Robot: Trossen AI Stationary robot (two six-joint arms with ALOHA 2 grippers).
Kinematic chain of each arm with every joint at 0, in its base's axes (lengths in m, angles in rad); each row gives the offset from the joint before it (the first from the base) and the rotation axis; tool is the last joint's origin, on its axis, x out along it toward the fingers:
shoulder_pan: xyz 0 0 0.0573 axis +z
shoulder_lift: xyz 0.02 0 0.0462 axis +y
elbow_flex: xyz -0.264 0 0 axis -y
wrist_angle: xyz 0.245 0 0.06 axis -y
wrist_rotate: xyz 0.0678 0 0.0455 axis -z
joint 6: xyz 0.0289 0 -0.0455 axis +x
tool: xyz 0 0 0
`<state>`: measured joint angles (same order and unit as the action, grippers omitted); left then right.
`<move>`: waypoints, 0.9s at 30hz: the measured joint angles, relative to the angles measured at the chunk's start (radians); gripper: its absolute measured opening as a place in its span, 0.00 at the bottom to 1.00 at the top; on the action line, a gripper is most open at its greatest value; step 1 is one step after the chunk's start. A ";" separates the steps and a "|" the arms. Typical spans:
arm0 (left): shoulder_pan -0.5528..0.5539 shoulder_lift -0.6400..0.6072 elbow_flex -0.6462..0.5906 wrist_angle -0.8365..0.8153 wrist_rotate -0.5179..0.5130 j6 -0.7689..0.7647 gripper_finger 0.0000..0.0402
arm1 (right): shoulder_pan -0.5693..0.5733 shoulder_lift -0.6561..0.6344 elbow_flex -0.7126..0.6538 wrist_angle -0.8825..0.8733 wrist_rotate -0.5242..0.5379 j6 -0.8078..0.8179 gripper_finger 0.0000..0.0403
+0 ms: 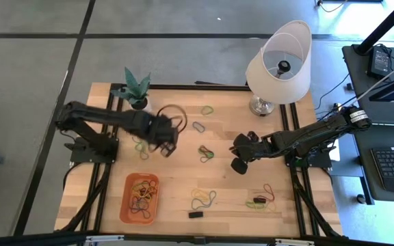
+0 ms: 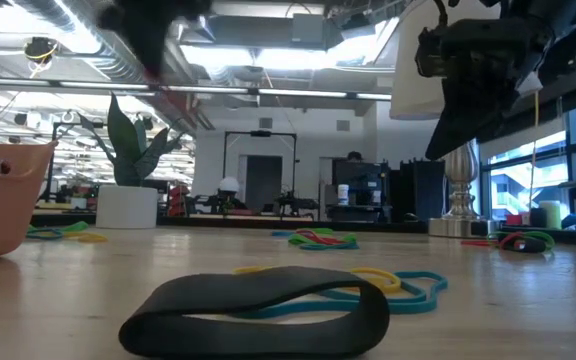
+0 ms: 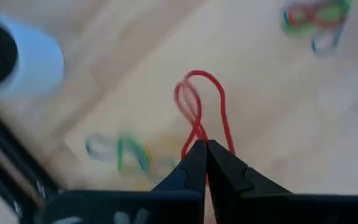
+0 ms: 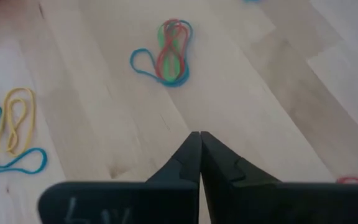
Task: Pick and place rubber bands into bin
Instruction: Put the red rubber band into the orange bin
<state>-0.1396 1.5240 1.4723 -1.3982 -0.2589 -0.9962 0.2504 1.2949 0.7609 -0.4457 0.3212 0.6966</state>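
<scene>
From above, the orange bin [image 1: 142, 198] sits near the front left corner of the wooden bench [image 1: 183, 157], a tangle of rubber bands [image 1: 143, 193] in yellow, orange and dark colours already lying in it, while loose bands are scattered across the boards: a green and dark cluster [image 1: 206, 153] at mid-bench, yellow and teal loops [image 1: 202, 199] toward the front edge, more by the front right. The left gripper [image 1: 167, 142] hangs over the left half of the bench, above and behind the bin, with a red band [image 1: 172, 117] looping out from it; the right gripper [image 1: 239, 162] waits over the right half. A potted plant [image 1: 135, 89] stands at the back edge, a white-shaded lamp [image 1: 280, 61] at the back right corner, a small black block [image 1: 195, 214] by the front edge. At bench height, a wide black band [image 2: 258, 312] fills the foreground before yellow and teal loops [image 2: 388, 285], with the bin's wall [image 2: 3, 195] at the frame's left. The left wrist view shows the fingers [image 3: 188, 171] clenched on the red band [image 3: 201, 112], which hangs above the boards. The right wrist view shows the fingers [image 4: 188, 158] pressed together on nothing, with a red, green and blue cluster [image 4: 166, 53] on the wood beyond.
</scene>
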 joint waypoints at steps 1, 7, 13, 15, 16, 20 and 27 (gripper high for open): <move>-0.042 -0.005 0.000 -0.016 0.011 -0.048 0.01 | 0.000 0.000 0.000 0.007 0.000 -0.006 0.02; -0.277 -0.007 -0.001 -0.034 0.122 -0.338 0.00 | 0.000 0.000 0.000 0.023 0.000 -0.030 0.02; -0.503 -0.003 -0.044 -0.002 0.190 -0.685 0.00 | 0.000 0.000 0.000 0.024 0.000 -0.027 0.02; -0.571 -0.003 -0.065 0.022 0.193 -0.801 0.00 | 0.000 0.000 0.000 0.025 0.000 -0.028 0.02; -0.602 -0.002 -0.076 0.042 0.193 -0.855 0.00 | 0.000 0.000 0.000 0.026 0.000 -0.028 0.02; -0.693 0.018 -0.128 0.143 0.191 -1.018 0.00 | 0.000 0.000 0.000 0.036 0.000 -0.028 0.02; -0.747 0.114 -0.181 0.284 0.192 -0.994 0.00 | -0.001 0.000 0.000 0.058 0.000 -0.028 0.02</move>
<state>-0.8869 1.6382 1.2915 -1.1142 -0.0666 -1.9903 0.2497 1.2949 0.7609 -0.3874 0.3210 0.6682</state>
